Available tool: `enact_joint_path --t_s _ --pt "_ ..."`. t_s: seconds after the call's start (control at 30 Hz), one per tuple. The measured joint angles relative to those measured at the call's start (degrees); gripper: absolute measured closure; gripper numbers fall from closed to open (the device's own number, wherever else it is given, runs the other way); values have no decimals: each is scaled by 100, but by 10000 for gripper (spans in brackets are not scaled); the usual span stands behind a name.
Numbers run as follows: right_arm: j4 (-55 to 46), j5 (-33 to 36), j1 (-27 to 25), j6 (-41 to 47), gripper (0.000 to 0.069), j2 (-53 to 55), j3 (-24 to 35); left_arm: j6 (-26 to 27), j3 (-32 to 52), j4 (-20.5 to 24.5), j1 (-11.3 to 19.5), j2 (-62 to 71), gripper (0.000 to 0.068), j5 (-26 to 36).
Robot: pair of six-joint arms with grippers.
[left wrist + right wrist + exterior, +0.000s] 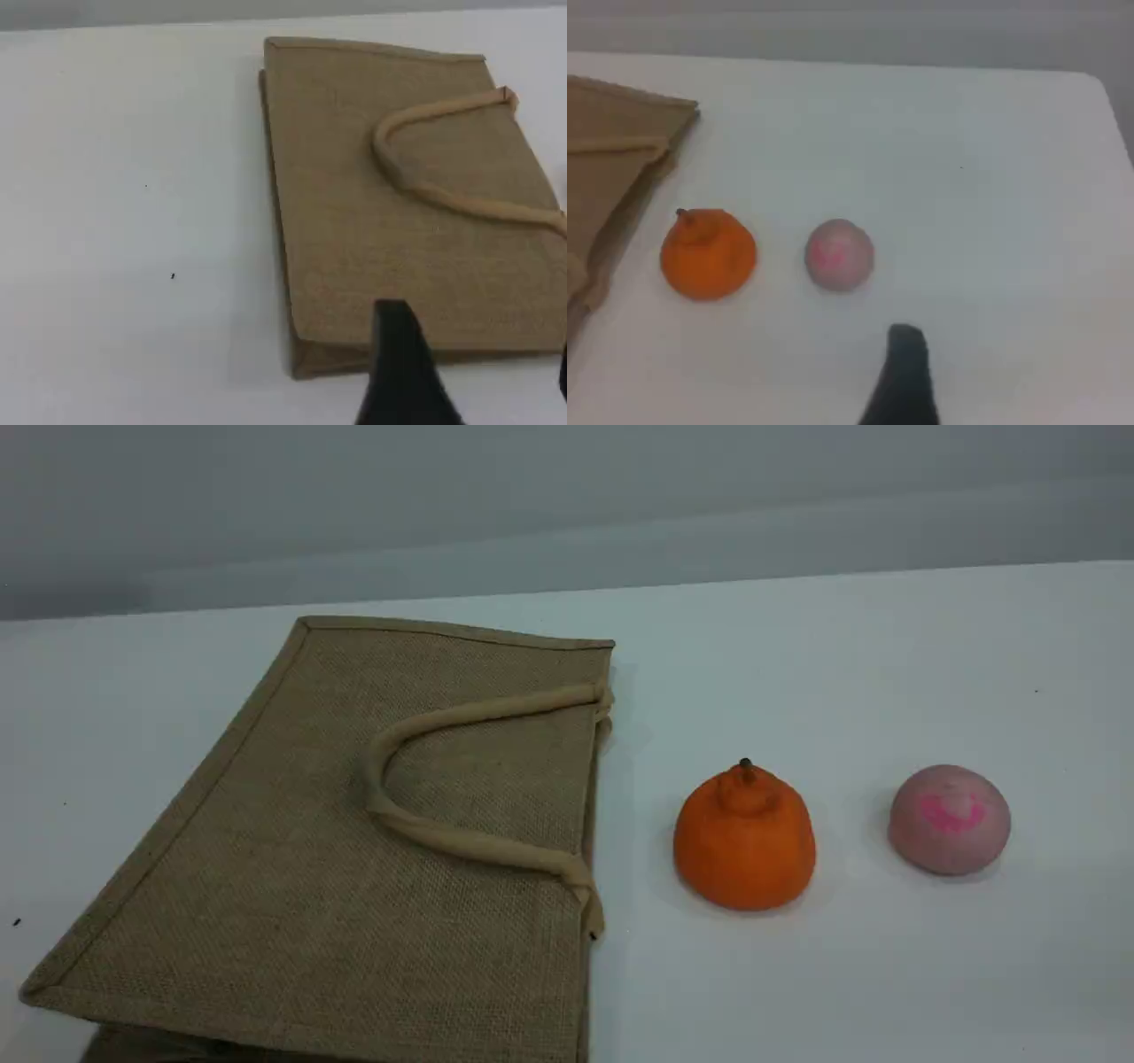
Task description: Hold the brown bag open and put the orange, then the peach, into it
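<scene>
Even, diffuse overhead light throws faint shadows; the scene view is sharp, both wrist views soft and blurred.

bag [354, 850] left, orange [744, 841] middle, peach [950, 820] right

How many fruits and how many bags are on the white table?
Fruits: 2, the bright orange knobby orange and the pale pink round peach
Bags: 1, the flat tan-brown jute bag
Total: 3
</scene>
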Motion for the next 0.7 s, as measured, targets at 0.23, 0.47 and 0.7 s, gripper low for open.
enact_joint_path --t_s 0.23,0.47,0.7 --pt "0 0 0 0 160 0 0 0 0 0 0 0 303 0" --pt "0 0 0 0 160 0 0 -9 0 0 0 0 303 0" --pt "90 -6 0 0 160 0 0 2 0 -4 0 0 303 0"
